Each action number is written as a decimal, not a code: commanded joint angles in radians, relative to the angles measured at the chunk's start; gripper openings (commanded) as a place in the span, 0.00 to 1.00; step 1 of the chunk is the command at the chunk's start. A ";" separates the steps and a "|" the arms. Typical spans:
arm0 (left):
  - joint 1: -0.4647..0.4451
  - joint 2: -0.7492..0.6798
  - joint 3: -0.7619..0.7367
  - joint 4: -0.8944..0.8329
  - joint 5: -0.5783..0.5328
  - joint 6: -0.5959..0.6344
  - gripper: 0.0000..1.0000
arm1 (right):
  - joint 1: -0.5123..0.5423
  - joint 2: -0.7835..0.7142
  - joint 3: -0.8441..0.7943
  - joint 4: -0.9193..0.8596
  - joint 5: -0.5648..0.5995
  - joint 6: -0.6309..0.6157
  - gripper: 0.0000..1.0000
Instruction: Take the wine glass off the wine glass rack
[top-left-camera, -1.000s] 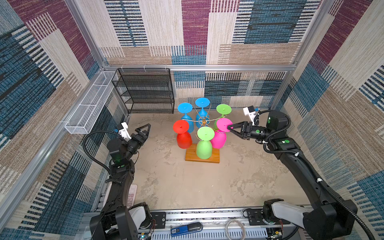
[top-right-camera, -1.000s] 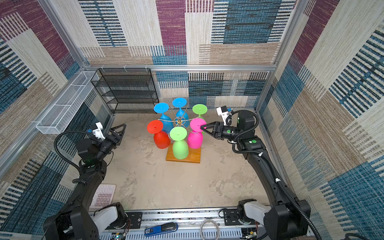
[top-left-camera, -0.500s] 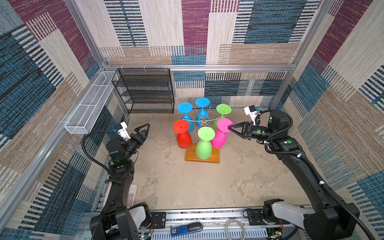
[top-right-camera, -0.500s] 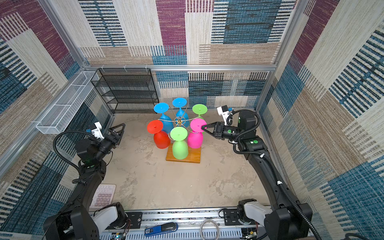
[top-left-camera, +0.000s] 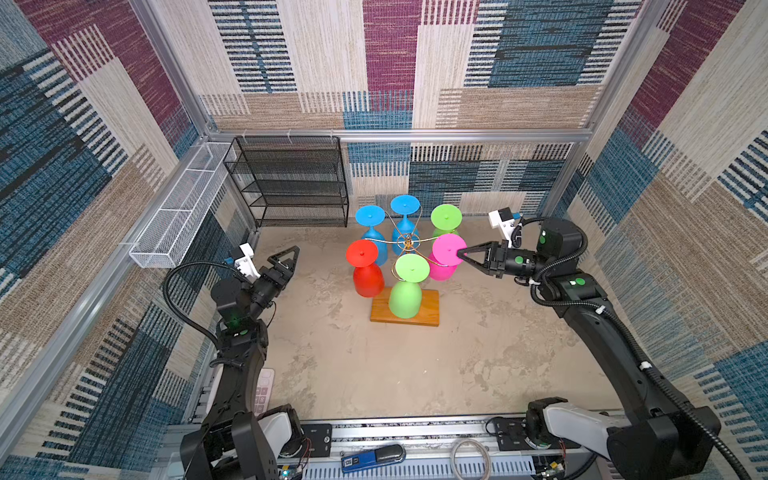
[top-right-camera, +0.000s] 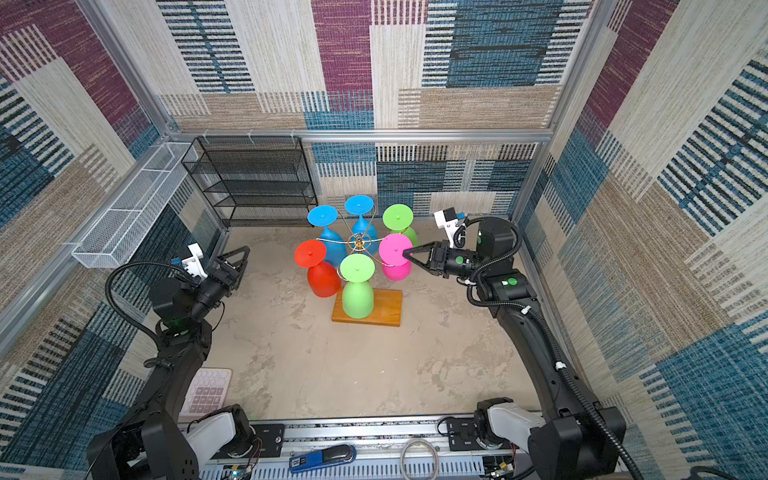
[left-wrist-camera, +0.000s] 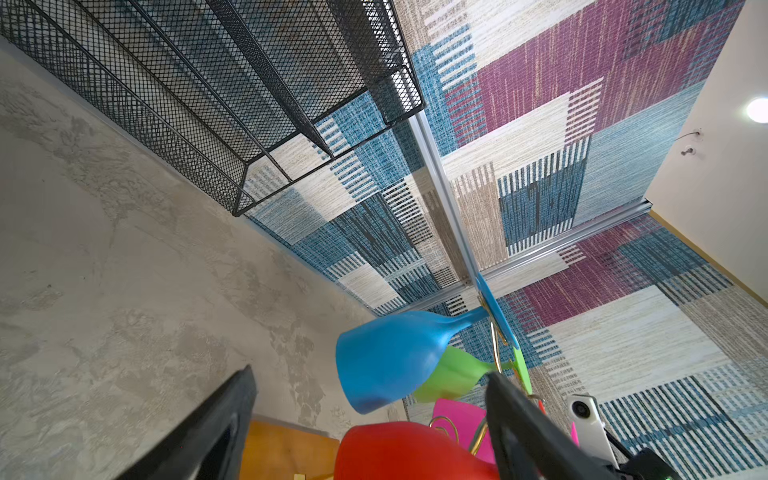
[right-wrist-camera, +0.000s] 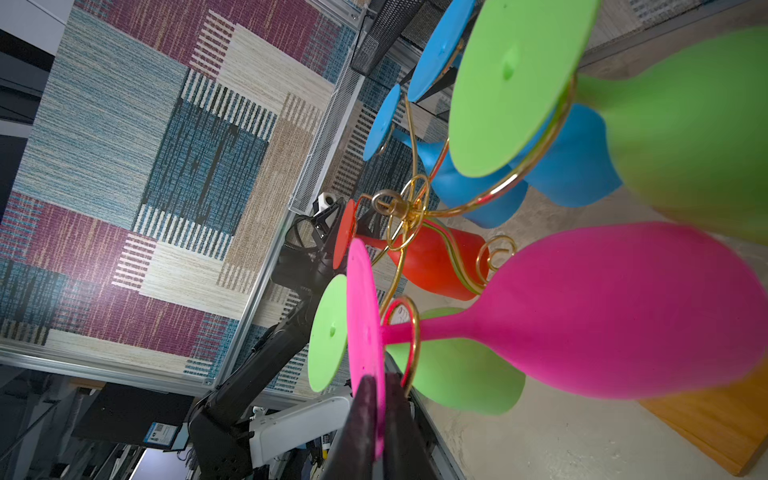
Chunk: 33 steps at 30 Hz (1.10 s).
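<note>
The pink glass (top-left-camera: 446, 249) is hung foot-up, stem vertical, on the rack (top-left-camera: 406, 243) arm right of centre in both top views, its foot rim pinched edge-on by the right gripper (top-left-camera: 462, 252) lying just rightward; the left gripper (top-left-camera: 286, 259) is held wide, well apart at left.

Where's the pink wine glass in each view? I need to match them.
In a top view: pink wine glass on the rack's right, at right gripper.
In a top view: the glass, same spot.
Left wrist: pink patch beside red wine glass.
Right wrist: close up, foot pinched.
Landmark: the red wine glass.
</note>
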 joint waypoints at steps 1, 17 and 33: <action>0.002 -0.003 0.005 0.051 0.019 -0.016 0.89 | 0.000 0.010 0.011 -0.012 -0.021 0.012 0.07; 0.005 -0.001 0.012 0.052 0.030 -0.026 0.89 | 0.001 0.007 -0.013 -0.061 -0.052 0.030 0.00; 0.005 0.002 0.019 0.054 0.037 -0.035 0.88 | 0.001 -0.004 -0.022 -0.076 -0.068 0.053 0.00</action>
